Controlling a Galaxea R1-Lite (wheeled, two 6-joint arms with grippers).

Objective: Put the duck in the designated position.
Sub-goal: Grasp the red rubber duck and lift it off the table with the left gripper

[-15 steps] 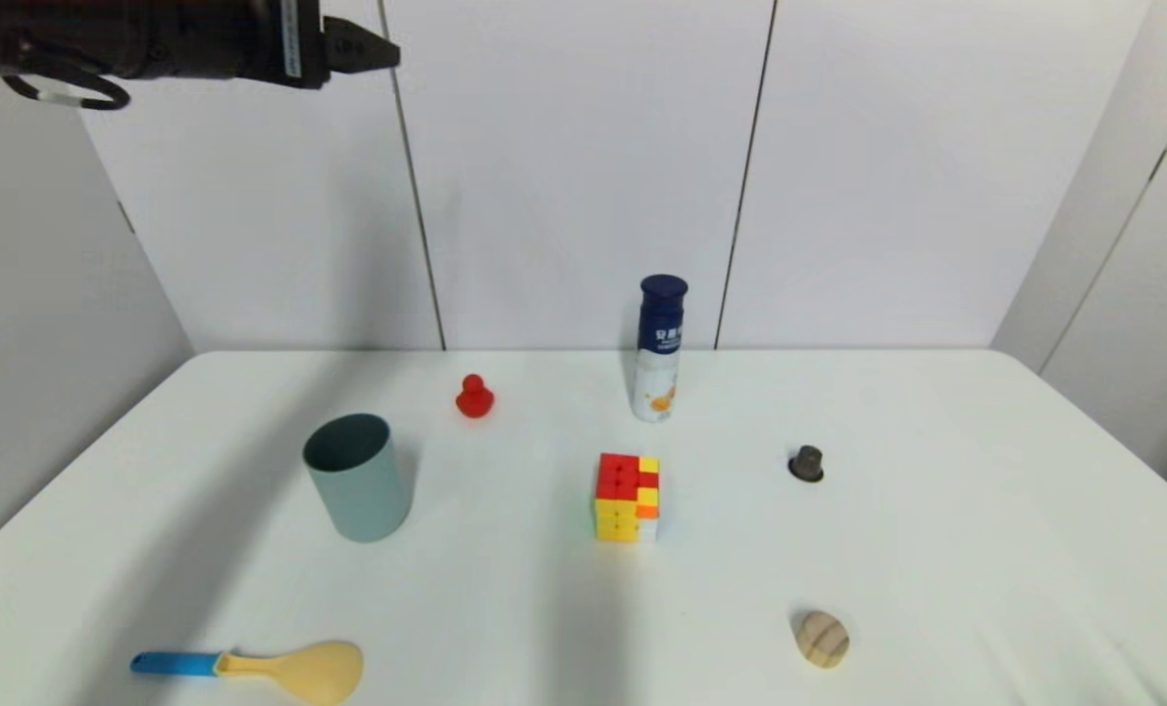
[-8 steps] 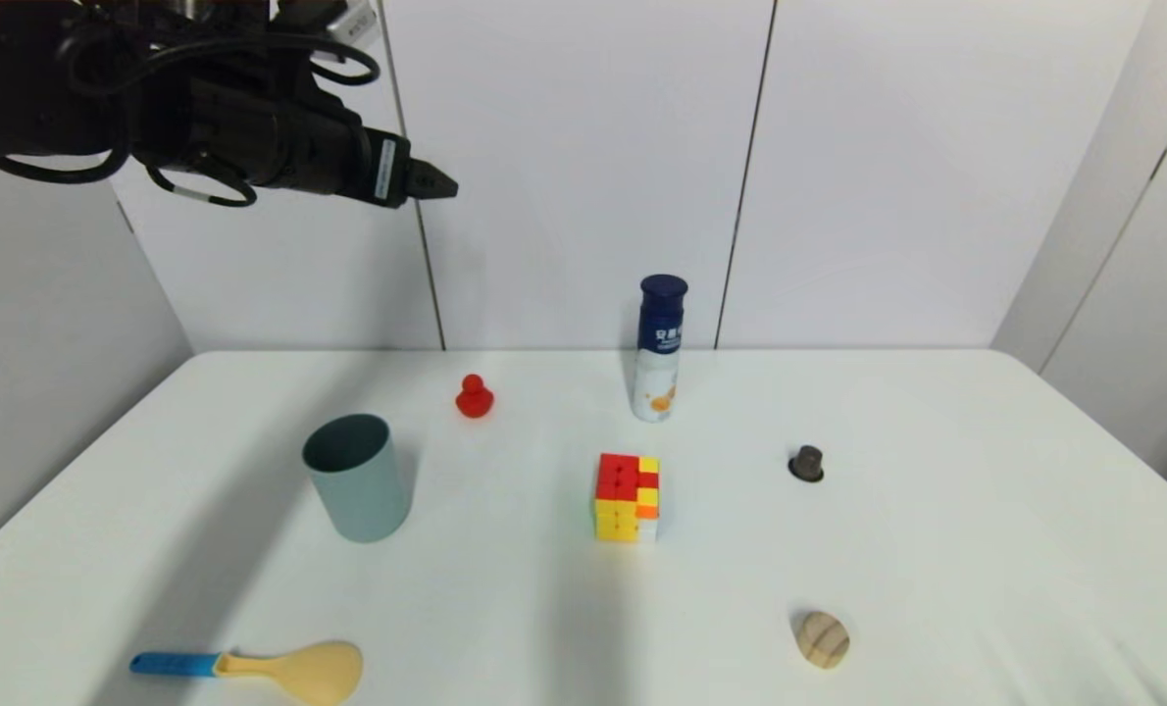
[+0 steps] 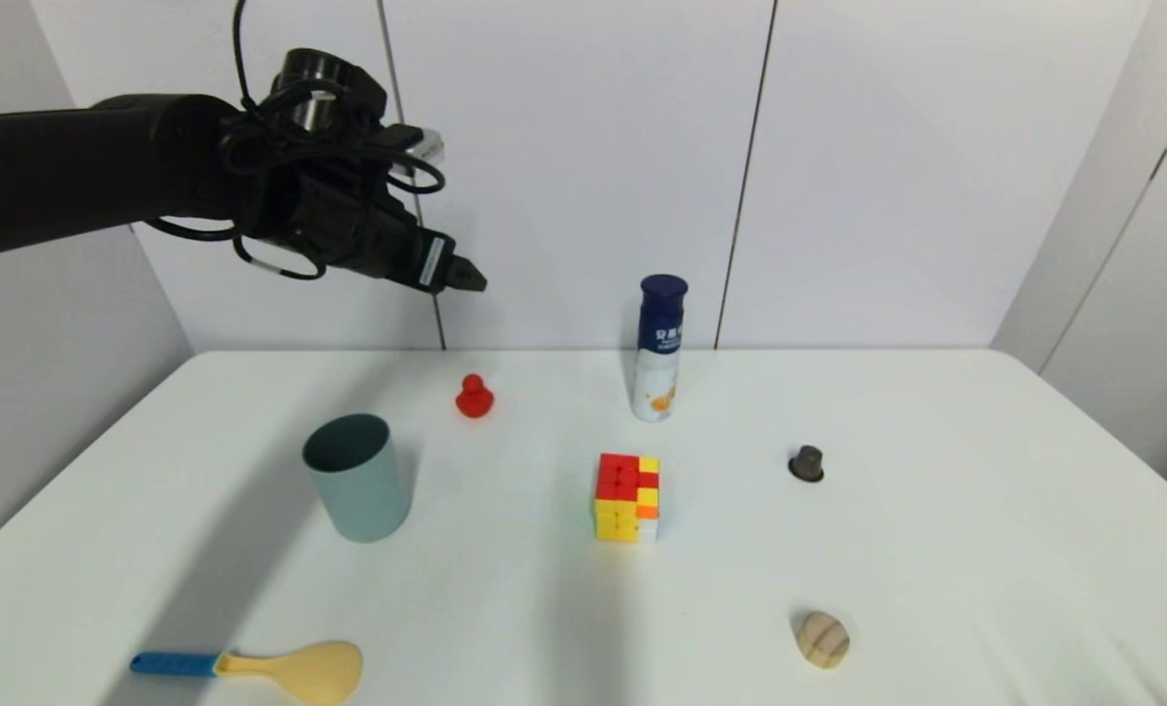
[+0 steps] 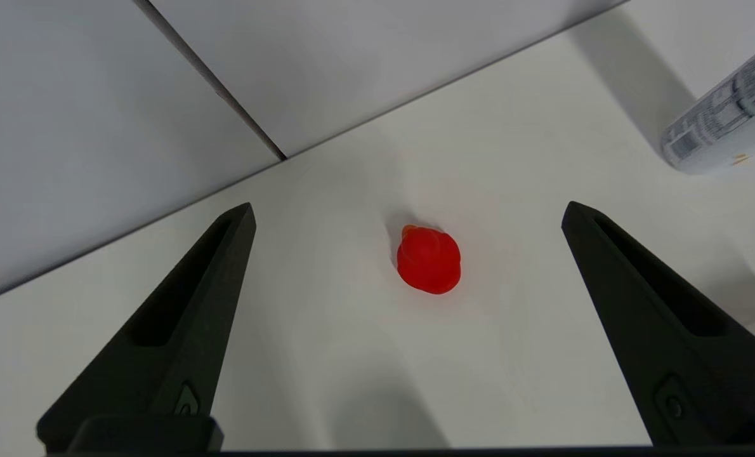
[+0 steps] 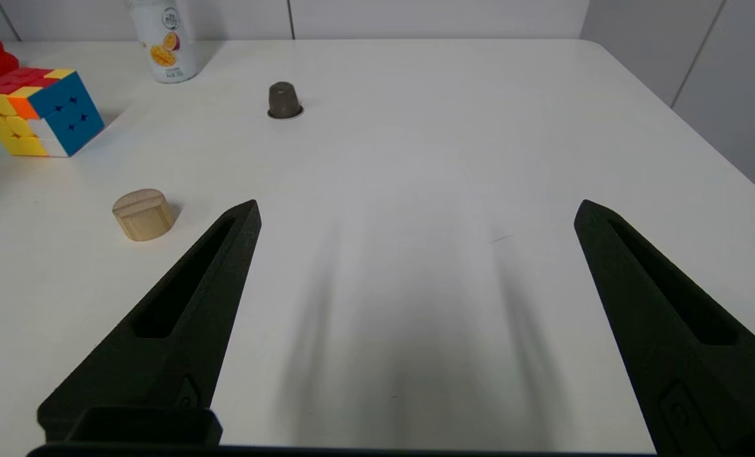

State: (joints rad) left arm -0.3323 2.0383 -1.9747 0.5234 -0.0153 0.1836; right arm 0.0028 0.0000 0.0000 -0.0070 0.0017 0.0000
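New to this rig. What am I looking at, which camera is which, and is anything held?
It is a two-armed robot at a white table. One picture comes from its head; the other two from cameras on each wrist, looking out between that arm's two black fingers.

The left gripper hangs open in the air above the tiny red toy duck, which shows between its fingers in the left wrist view. The right gripper is open, low over bare table.

Also there: teal cup, puzzle cube, blue-capped bottle, yellow spoon.

Nothing is held.
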